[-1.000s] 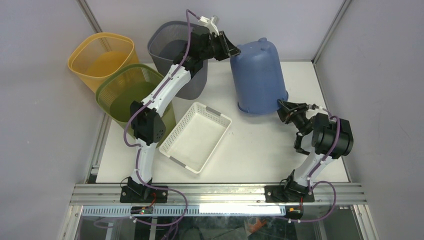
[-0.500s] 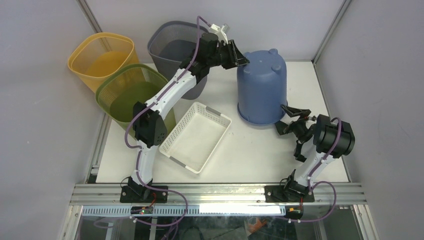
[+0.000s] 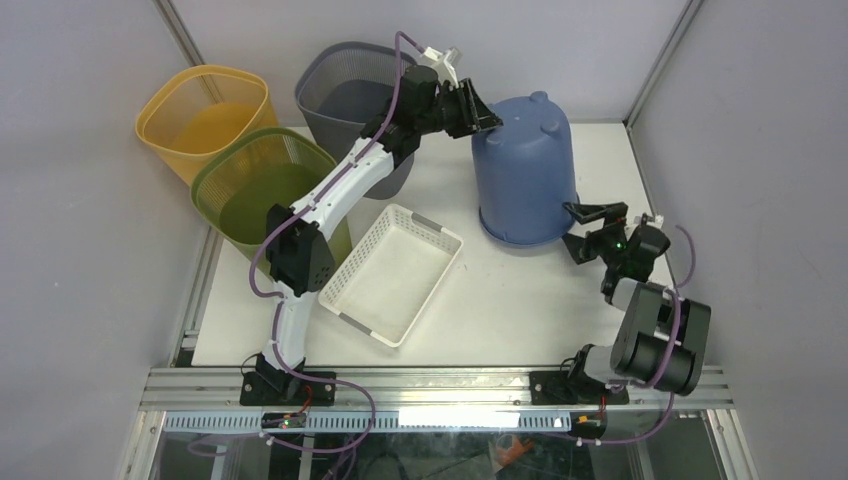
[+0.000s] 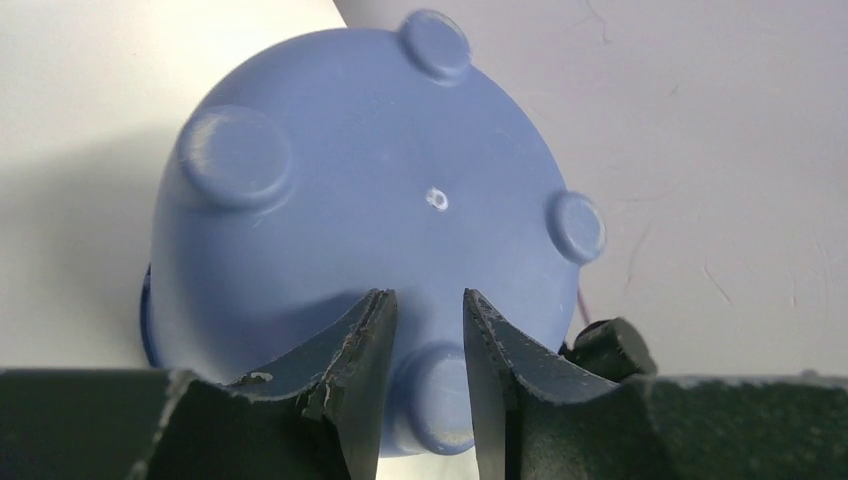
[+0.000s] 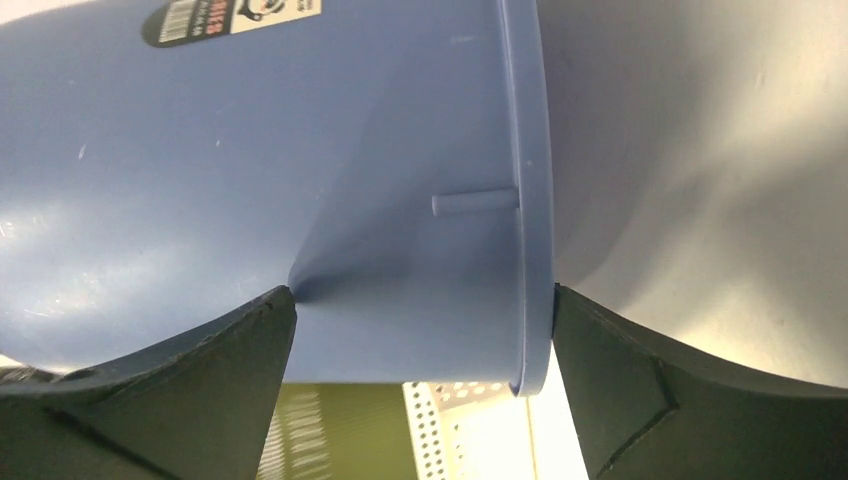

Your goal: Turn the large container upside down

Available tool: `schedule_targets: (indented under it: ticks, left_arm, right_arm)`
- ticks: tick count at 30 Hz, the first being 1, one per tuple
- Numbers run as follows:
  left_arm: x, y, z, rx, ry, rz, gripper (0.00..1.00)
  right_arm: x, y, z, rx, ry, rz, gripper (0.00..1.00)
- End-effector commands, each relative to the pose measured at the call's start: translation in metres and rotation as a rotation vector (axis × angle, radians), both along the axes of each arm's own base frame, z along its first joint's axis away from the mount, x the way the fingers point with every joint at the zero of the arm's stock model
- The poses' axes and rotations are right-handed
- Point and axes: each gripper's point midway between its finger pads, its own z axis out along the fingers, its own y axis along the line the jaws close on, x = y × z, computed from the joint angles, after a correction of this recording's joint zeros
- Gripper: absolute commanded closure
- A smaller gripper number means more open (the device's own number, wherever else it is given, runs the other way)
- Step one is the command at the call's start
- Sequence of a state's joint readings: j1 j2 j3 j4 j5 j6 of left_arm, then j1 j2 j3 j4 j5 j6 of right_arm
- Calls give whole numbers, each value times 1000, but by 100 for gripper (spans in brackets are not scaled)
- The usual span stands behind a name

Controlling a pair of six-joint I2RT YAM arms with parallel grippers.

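Observation:
The large container is a blue tub standing mouth down on the white table, its footed base facing up. My left gripper hovers at the base's near-left edge. In the left wrist view its jaws stand a little apart, open, either side of one round foot of the container. My right gripper sits low at the tub's right rim, wide open. In the right wrist view the rim and lower wall lie between the spread fingers.
A yellow basket, a green basket and a grey basket stand at the back left. A white perforated tray lies at the centre, left of the tub. Walls close in behind and to the right.
The tub has swung from tilted to standing mouth down. My right gripper opened off its rim and drew back to the right. The left jaws have spread slightly.

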State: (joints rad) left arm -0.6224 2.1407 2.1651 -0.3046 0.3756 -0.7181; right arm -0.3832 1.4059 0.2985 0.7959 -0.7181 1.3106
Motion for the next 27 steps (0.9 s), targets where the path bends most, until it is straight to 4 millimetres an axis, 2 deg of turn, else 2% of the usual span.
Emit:
schedule_targets:
  ticks: [1,10,13,16,21,24,27]
  left_arm:
    - [-23,-5,29,-36,-30,-47,66]
    - [-34,-21,20,-34,-10,-85,64]
    - [-36,-24,19,-34,-8,-91,64]
    - [-41,-25,23,-37,-17,-106,61]
    - [-51,-15,45,-19,-78,-99,57]
    - [-57,-1,59,16,-128,-77,55]
    - [-63,16,65,69,-168,-39,50]
  right_arm:
    - [-8,-19,-16,-271,208,2,0]
    - [-22,-49,-22,-481,396,-36,0]
    - [-27,-55,-11,-542,400,-45,0]
    - [-34,-59,14,-605,368,-54,0]
    - [-52,-55,72,-738,260,-32,0]
    - [-65,-34,104,-793,170,32,0]
    - [-75,1,134,-793,4,123,0]
